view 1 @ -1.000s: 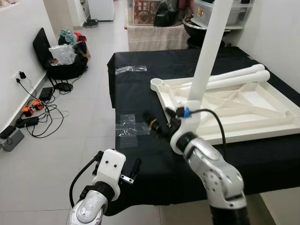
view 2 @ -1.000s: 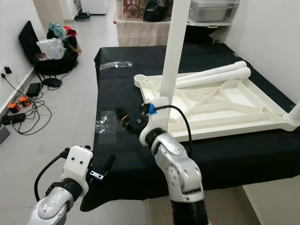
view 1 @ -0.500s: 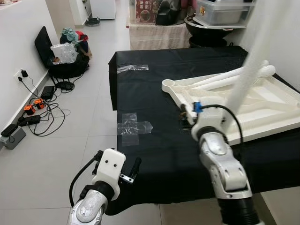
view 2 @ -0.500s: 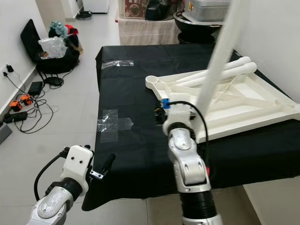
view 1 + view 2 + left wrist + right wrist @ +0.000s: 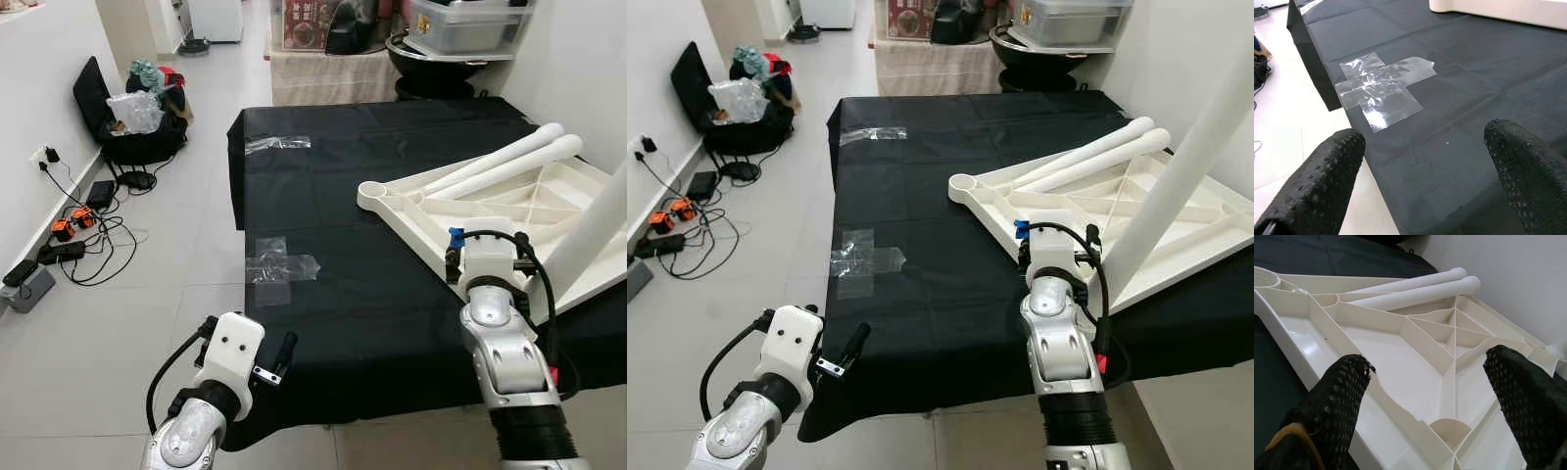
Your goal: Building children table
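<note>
Table top lay upside down, right of frame | my right gripper wide open above it, empty | left gripper open, empty | stiff, light plastic; grab a rib.

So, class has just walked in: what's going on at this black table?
A humanoid robot is assembling a children's table. The white tabletop lies upside down on the black-covered table, with one leg standing in its near corner and two loose legs lying across its far side. The right end effector hovers open over the ribbed underside, holding nothing. The left end effector hangs open by the table's near edge, close to a patch of clear tape.
</note>
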`<state>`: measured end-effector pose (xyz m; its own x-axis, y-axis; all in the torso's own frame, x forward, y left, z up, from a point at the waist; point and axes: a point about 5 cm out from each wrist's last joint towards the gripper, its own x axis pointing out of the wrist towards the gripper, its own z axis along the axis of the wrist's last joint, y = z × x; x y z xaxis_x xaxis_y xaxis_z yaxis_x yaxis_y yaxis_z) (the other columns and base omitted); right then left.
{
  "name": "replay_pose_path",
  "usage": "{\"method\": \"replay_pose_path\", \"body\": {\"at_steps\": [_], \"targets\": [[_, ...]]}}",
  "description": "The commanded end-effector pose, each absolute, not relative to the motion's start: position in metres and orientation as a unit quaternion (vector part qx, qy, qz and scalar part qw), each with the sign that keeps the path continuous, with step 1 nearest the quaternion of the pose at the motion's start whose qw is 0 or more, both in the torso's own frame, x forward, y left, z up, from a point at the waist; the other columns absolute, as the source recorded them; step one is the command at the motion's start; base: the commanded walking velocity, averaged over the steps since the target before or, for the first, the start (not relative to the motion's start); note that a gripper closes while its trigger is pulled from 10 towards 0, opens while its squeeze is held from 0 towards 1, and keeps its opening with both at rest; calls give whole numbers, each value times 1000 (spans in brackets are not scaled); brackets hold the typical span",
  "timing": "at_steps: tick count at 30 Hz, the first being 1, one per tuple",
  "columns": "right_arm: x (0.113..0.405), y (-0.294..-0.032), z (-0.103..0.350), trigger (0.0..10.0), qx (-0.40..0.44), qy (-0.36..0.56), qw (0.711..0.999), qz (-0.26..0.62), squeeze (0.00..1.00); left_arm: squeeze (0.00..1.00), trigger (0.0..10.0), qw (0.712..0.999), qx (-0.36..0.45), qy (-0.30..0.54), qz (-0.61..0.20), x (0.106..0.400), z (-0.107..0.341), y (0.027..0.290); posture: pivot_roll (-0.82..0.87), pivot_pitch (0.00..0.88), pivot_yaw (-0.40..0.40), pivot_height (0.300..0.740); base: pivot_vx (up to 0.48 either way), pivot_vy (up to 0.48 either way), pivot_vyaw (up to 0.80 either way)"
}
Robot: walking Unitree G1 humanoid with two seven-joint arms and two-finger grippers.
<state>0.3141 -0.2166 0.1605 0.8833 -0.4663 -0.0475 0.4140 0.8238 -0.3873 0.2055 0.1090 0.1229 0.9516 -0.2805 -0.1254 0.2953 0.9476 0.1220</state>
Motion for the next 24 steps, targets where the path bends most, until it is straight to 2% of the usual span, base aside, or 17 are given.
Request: {"method": "replay_pose_path", "body": {"at_steps": [1,5,6,8,9,10,11,12,18,22,23,24], "targets": [[312,-235,163,10000,-203,76,936,-276,0,0,10000,985,68,60,-148,203,121,108,35,20,-58,740,0,0,0],[314,-251,164,10000,-217,83,925,-301,0,0,10000,985,67,60,-148,203,121,108,34,18,-62,740,0,0,0],[319,-251,167,10000,-184,72,936,-291,0,0,10000,985,66,60,-149,203,121,107,30,18,-59,740,0,0,0],[335,-231,175,10000,-110,46,970,-213,0,0,10000,985,65,60,-151,202,121,107,31,19,-60,740,0,0,0],[335,-231,175,10000,-110,46,970,-213,0,0,10000,985,65,60,-151,202,121,107,31,19,-60,740,0,0,0],[342,-216,181,10000,-90,30,982,-163,0,0,10000,985,64,59,-151,202,122,107,31,21,-58,740,0,0,0],[354,-185,194,10000,-81,11,994,-68,0,0,10000,985,62,57,-152,202,123,106,32,25,-66,740,0,0,0],[354,-185,194,10000,-81,11,994,-68,0,0,10000,985,62,57,-152,202,123,106,32,25,-66,740,0,0,0],[376,-129,208,10000,-82,26,991,107,0,0,10000,985,51,51,-159,199,128,103,36,56,-80,740,0,0,0],[379,-125,208,10000,-81,29,989,124,0,0,10000,985,48,51,-161,199,128,102,36,56,-80,740,0,0,0],[386,-120,204,10000,-94,47,984,143,0,0,10000,984,39,45,-167,196,132,99,44,92,-94,740,0,0,0],[390,-116,200,10000,-103,61,980,157,0,0,10000,984,31,40,-172,194,135,97,44,92,-94,740,0,0,0]]}}
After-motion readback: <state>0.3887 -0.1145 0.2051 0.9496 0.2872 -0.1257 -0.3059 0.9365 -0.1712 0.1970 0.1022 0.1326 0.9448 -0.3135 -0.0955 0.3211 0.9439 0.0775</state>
